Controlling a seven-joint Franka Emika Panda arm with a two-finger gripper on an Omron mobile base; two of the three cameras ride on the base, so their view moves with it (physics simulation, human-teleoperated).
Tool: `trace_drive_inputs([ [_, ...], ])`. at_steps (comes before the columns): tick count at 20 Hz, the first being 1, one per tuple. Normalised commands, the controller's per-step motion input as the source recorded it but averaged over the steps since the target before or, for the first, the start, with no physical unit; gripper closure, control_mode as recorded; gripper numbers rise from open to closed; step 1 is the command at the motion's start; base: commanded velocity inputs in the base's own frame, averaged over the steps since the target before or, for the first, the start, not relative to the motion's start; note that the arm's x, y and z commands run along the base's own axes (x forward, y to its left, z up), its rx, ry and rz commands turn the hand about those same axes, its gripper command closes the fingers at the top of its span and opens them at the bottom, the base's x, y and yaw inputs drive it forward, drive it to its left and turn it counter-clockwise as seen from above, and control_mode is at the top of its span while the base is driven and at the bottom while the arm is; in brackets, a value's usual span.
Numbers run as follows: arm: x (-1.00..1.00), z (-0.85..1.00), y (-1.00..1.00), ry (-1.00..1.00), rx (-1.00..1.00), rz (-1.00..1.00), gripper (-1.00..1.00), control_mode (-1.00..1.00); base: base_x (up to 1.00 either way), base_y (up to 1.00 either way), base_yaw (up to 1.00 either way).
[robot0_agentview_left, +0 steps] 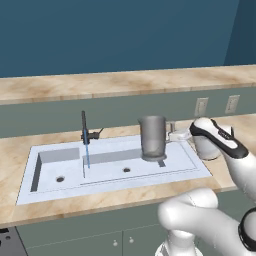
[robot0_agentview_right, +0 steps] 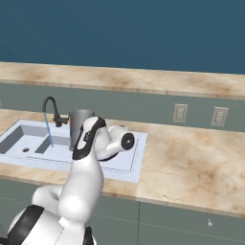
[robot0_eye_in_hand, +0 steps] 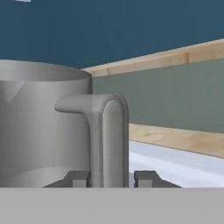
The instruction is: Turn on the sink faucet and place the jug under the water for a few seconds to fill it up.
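Marble-look counter (robot0_agentview_right: 191, 167), two wall outlets (robot0_agentview_right: 180, 113), upper ledge (robot0_agentview_left: 125, 82), cabinet doors (robot0_agentview_left: 75, 240)

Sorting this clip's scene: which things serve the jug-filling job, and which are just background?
Job: jug, held by its handle in the gripper; sink faucet; water running; sink.
Background: two wall outlets; countertop; upper ledge.

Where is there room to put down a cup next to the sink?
Bare counter spreads to the right of the sink, out to the wall outlets. A thin strip runs along the sink's front rim. It is crowded over the right basin, where the gripper holds the jug by its handle, near the faucet and water.
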Motion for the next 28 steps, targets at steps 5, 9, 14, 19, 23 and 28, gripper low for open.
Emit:
trace_drive_inputs([
  [5, 0.32, 0.0, 0.37, 0.01, 0.08, 0.06, 1.0, -1.0, 0.0, 0.0, 0.0],
  [9, 0.41, 0.0, 0.55, 0.04, 0.0, 0.07, 1.0, -1.0, 0.0, 0.0, 0.0],
  [14, 0.18, -0.1, 0.5, 0.02, -0.01, 0.09, 1.0, -1.0, 0.0, 0.0, 0.0],
  [19, 0.19, -0.23, 0.33, 0.0, 0.0, 0.09, 1.0, -1.0, 0.0, 0.0, 0.0],
  [23, 0.24, -0.19, 0.24, -0.05, 0.0, 0.07, 1.0, -1.0, 0.0, 0.0, 0.0],
  [28, 0.34, -0.06, 0.44, -0.04, 0.0, 0.03, 1.0, -1.0, 0.0, 0.0, 0.0],
])
